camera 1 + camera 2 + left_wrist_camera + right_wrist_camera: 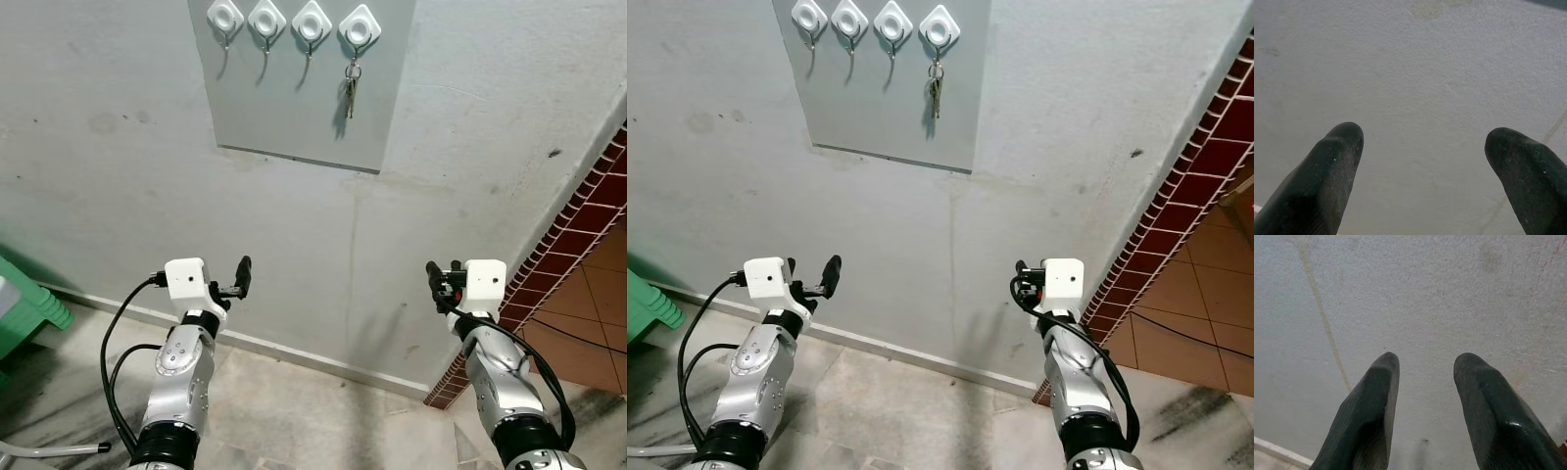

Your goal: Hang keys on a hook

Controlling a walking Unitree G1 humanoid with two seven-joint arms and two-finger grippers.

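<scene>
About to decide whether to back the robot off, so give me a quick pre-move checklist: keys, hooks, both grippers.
1. Keys hanging from the rightmost hook: ok.
2. Other three hooks on the grey board bare: ok.
3. Left gripper open, nothing between its fingers: ok.
4. Right gripper open, nothing held: ok.
5. Both grippers low, well below the board, facing bare wall: ok.
6. Key ring fully seated on the hook: cannot tell, too small.
</scene>
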